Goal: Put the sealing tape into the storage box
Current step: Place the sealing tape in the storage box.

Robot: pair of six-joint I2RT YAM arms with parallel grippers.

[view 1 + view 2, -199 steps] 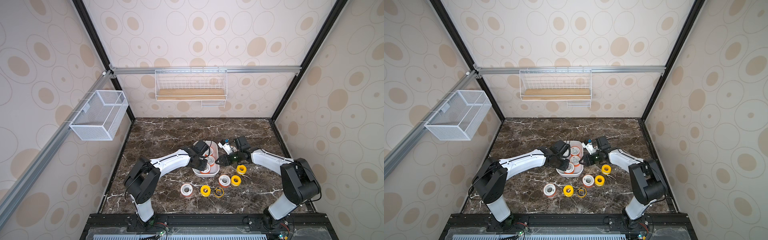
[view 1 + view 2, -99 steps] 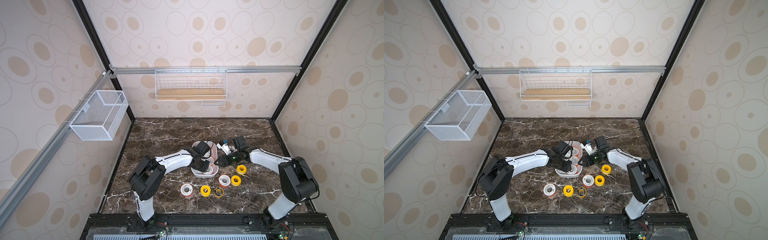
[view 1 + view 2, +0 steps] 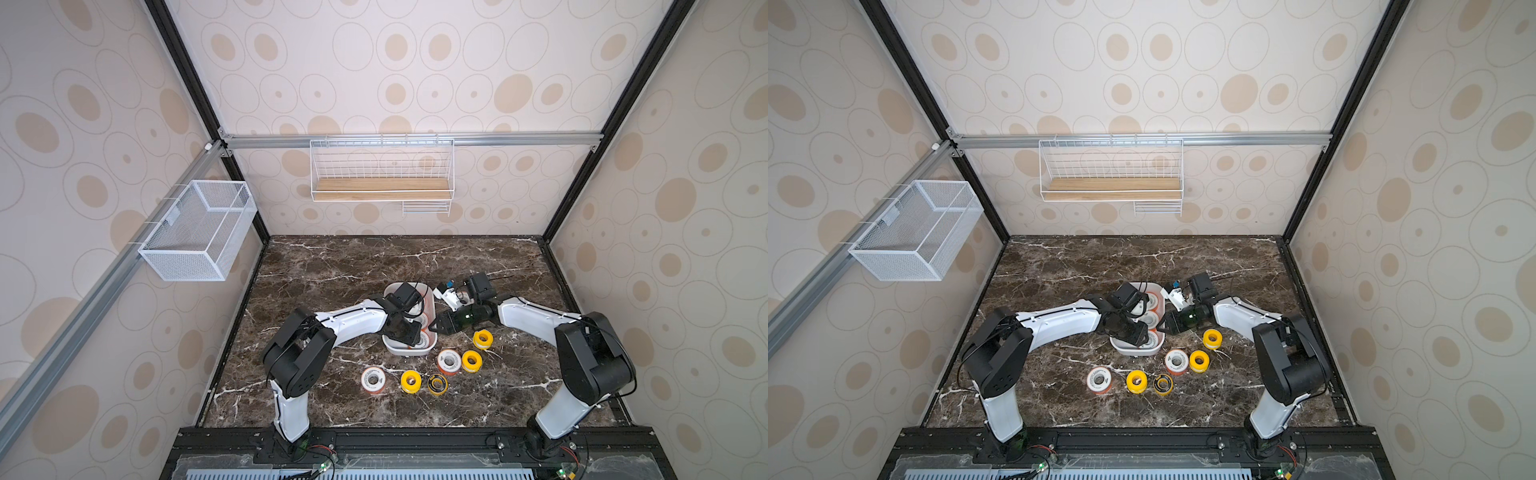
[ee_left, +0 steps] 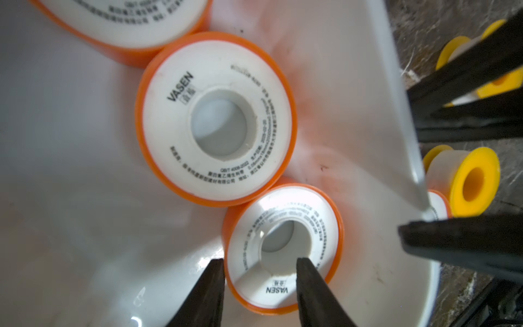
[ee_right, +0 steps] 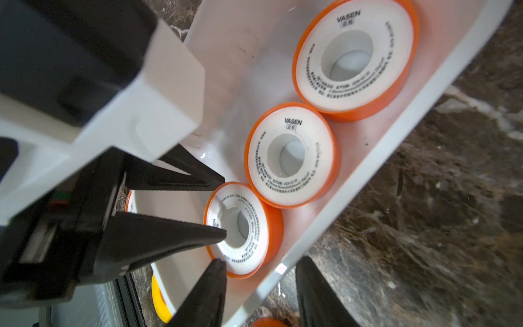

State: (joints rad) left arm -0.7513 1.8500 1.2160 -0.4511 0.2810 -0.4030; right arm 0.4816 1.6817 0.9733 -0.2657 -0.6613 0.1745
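The storage box (image 3: 409, 353) (image 3: 1133, 351) is a low white tub at mid table. Three orange sealing tape spools lie flat in a row inside it (image 5: 396, 42) (image 5: 319, 158) (image 5: 254, 249). My left gripper (image 3: 414, 338) (image 4: 260, 263) is open over the nearest spool (image 4: 243, 254), one finger outside its rim and one at its hole. My right gripper (image 3: 434, 326) (image 5: 260, 264) is open astride the box's right wall (image 5: 396, 127), one finger inside and one outside. Several more spools lie on the table in front: orange (image 3: 449, 361) (image 3: 372, 379), yellow (image 3: 471, 360) (image 3: 483, 339) (image 3: 410, 381) and yellow-black (image 3: 437, 383).
A white mesh basket (image 3: 195, 232) hangs on the left wall. A wire rack with a wooden board (image 3: 380, 191) hangs on the back wall. Both arms meet closely over the box. In the left wrist view the right gripper's black fingers (image 4: 452, 246) reach across the box's edge.
My left gripper's jaws have spread apart and let go of the orange spool, which now lies in the box's near end. The right arm has held still.
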